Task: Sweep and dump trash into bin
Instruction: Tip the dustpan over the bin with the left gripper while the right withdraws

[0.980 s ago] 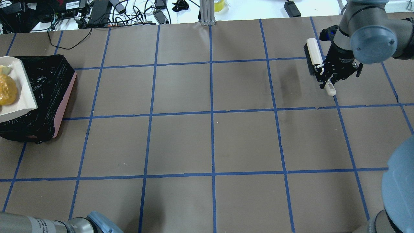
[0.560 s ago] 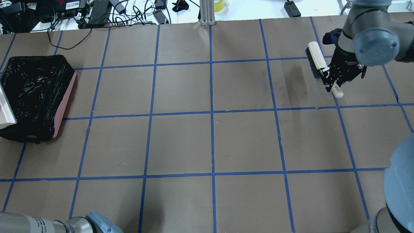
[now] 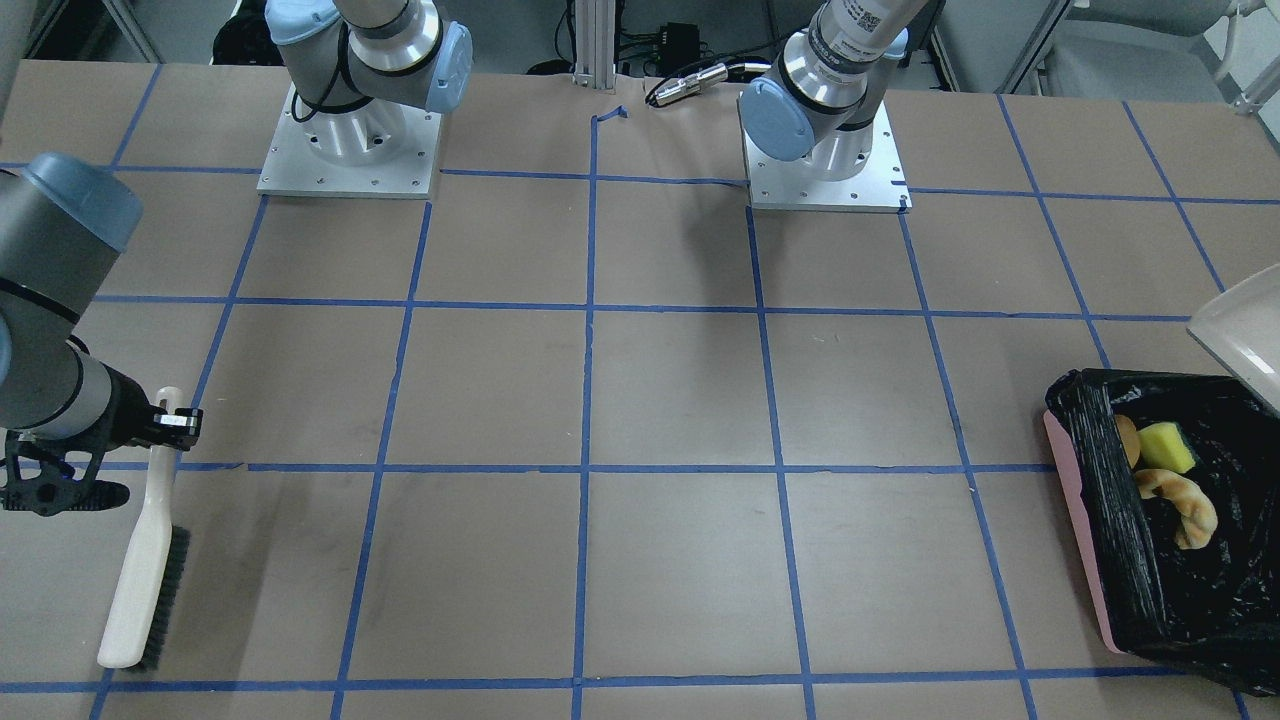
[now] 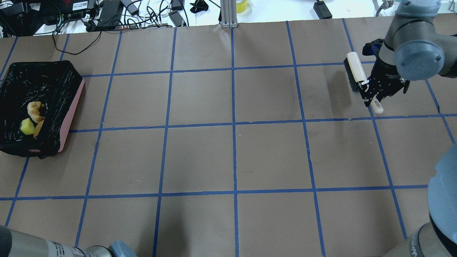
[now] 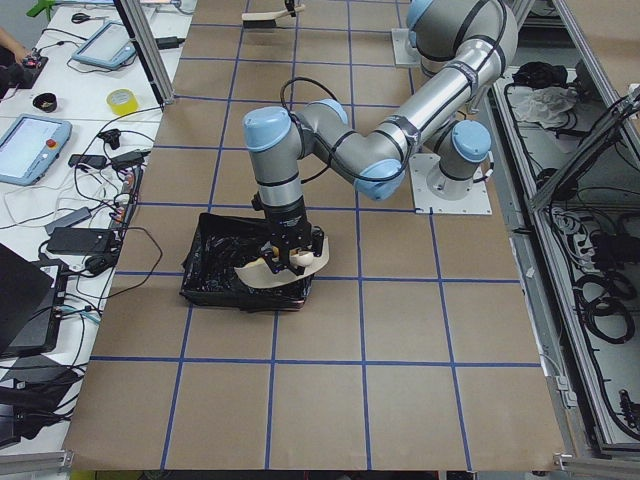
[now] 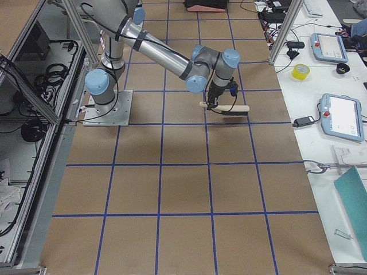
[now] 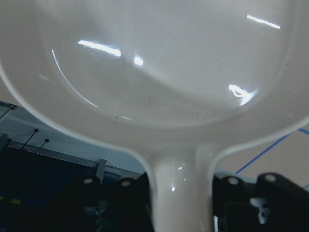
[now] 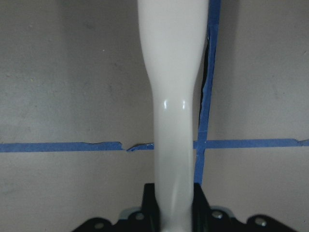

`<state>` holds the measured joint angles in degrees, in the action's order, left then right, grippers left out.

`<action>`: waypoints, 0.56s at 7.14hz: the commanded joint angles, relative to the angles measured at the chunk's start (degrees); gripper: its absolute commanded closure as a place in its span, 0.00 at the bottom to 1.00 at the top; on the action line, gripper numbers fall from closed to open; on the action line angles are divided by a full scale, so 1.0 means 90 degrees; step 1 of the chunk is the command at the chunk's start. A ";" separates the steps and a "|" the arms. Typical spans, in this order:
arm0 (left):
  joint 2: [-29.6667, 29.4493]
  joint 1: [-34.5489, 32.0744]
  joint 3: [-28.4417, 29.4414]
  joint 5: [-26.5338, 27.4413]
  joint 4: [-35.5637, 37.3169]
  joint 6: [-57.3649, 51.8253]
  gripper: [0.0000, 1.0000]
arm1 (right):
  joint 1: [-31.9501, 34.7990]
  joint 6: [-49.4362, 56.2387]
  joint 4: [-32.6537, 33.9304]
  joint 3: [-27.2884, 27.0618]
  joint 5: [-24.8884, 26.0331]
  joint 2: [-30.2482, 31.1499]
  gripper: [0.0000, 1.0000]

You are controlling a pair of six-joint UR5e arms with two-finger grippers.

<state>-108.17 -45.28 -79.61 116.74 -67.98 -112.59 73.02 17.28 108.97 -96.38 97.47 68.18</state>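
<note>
The bin [image 4: 73,110], pinkish with a black bag, stands at the table's left end. In it lie the croissant-like piece [image 4: 35,108], the yellow sponge [image 4: 26,126] and the golden-brown lump [image 4: 38,129]; the front view shows them too: croissant [image 3: 1185,505], sponge [image 3: 1168,447], lump [image 3: 1127,440]. My left gripper [image 7: 176,191] is shut on the handle of the cream dustpan [image 7: 169,72], held above the bin's edge [image 5: 285,265]. My right gripper [image 4: 371,94] is shut on a cream brush [image 4: 357,71] at the far right.
The dustpan's corner [image 3: 1240,335] shows just behind the bin in the front view. Cables and power bricks [image 4: 107,14] lie beyond the table's far edge. A metal post [image 4: 228,12] stands at the far middle.
The dustpan, which held the trash over the bin, has slid out of the overhead view to the left; the trash now lies in the bin. My right gripper has drifted right with the brush.
</note>
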 commanded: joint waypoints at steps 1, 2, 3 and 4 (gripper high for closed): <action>-0.0081 -0.0066 0.0056 0.0144 0.0229 -0.0215 1.00 | -0.0066 0.0043 0.0002 -0.0004 0.0010 -0.0056 1.00; -0.0013 -0.0124 0.0134 -0.0030 0.0200 -0.0244 1.00 | -0.0066 0.0043 0.0002 -0.0004 0.0010 -0.0056 1.00; 0.0055 -0.0212 0.0280 -0.0689 -0.0023 -0.0399 1.00 | -0.0066 0.0043 -0.0008 -0.0004 0.0020 -0.0094 1.00; 0.0114 -0.0300 0.0368 -0.1489 -0.0441 -0.0400 1.00 | -0.0066 0.0043 -0.0018 -0.0014 0.0068 -0.0124 1.00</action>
<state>-107.82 -47.04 -77.44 110.99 -68.39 -115.66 72.45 17.66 108.91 -96.44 97.71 67.39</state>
